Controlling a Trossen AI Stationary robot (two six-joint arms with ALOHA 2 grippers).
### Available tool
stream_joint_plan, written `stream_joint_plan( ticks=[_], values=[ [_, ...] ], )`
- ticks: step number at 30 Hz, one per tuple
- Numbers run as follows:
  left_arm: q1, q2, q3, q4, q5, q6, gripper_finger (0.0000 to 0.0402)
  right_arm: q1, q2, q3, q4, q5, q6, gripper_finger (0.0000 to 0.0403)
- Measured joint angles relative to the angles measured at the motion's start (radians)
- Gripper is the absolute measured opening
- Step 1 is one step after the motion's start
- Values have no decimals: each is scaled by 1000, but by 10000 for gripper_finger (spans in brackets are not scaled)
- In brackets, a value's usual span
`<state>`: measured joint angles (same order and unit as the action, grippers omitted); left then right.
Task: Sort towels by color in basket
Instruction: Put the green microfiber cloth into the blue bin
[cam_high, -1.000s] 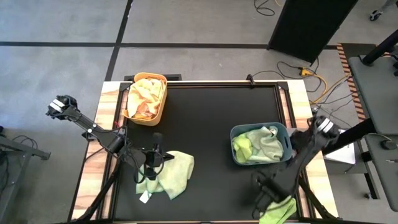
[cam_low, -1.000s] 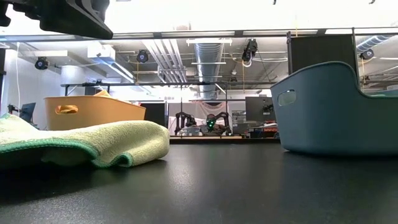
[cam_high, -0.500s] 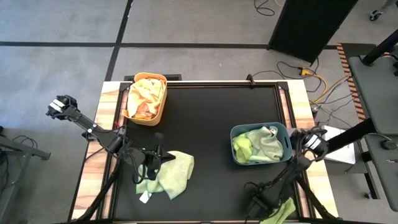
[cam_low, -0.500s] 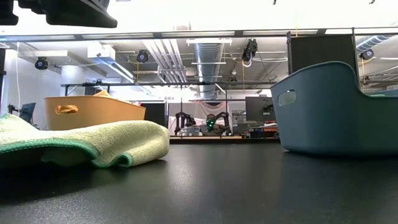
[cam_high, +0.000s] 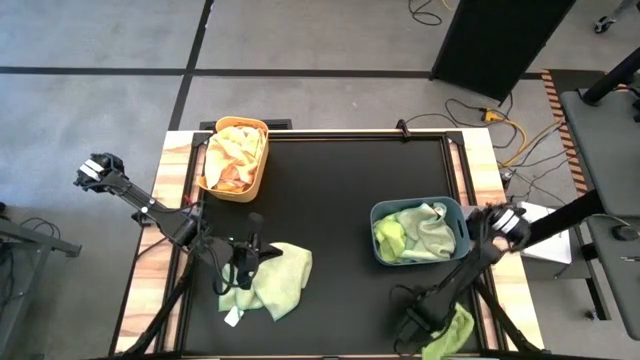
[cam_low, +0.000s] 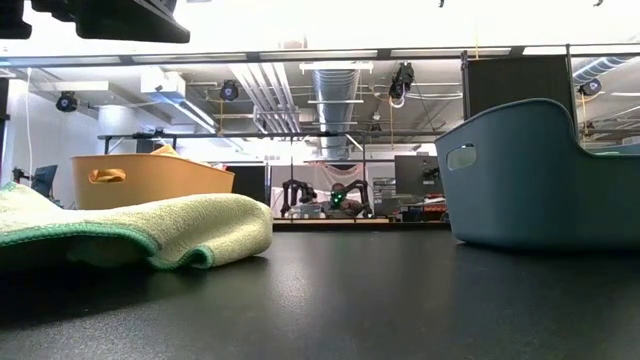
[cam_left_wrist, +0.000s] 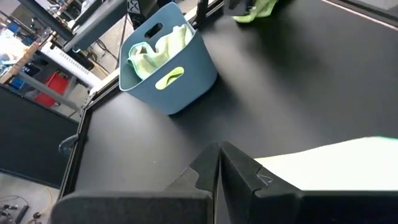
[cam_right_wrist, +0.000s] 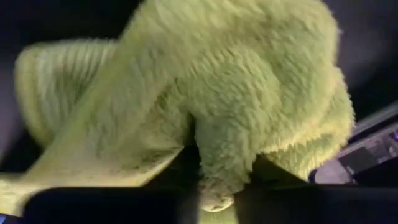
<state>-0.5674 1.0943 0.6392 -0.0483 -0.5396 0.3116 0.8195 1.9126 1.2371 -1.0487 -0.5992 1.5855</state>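
The right claw (cam_high: 425, 325) pinches a green towel (cam_high: 452, 332) at the tabletop's near edge, likely bound for the blue basket (cam_high: 420, 232); the left claw (cam_high: 243, 262) rests closed on another green towel (cam_high: 268, 282).

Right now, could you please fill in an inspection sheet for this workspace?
Surface: black table top with wooden side strips.
Job's things: orange basket holds peach and orange towels; blue basket holds green towels; light green towel lies loose at front left; bright green towel at the front right edge.
Clutter: nothing seen.
Grippers: left gripper shut, at the loose towel's edge; right gripper pinching the bright green towel, a fold between its fingers in the right wrist view.
Cables: yellow and black cables on the floor beyond the table.
Surroundings: grey floor, black cabinet, no person seen.
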Motion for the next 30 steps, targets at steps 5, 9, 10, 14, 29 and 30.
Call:
stream_joint_plan(
  ticks=[5, 9, 10, 14, 29, 30],
  values=[
    [0, 0, 0, 3, 0, -47, 0, -42, -130, 63, -184, 194, -12, 24],
    [0, 0, 0, 3, 0, -100, 0, -71, -260, 134, -350, 558, 19, 22],
    [0, 0, 0, 3, 0, -112, 0, -75, -294, 145, -380, 662, 36, 22],
    [0, 0, 0, 3, 0, -180, 0, -89, -416, 140, -460, 1086, 142, 21],
    [0, 0, -13, -55, 2, -434, 0, -338, -529, -268, -479, 851, 202, 20],
    [0, 0, -13, -57, 2, -442, 0, -347, -526, -302, -451, 810, 188, 22]
  ],
)
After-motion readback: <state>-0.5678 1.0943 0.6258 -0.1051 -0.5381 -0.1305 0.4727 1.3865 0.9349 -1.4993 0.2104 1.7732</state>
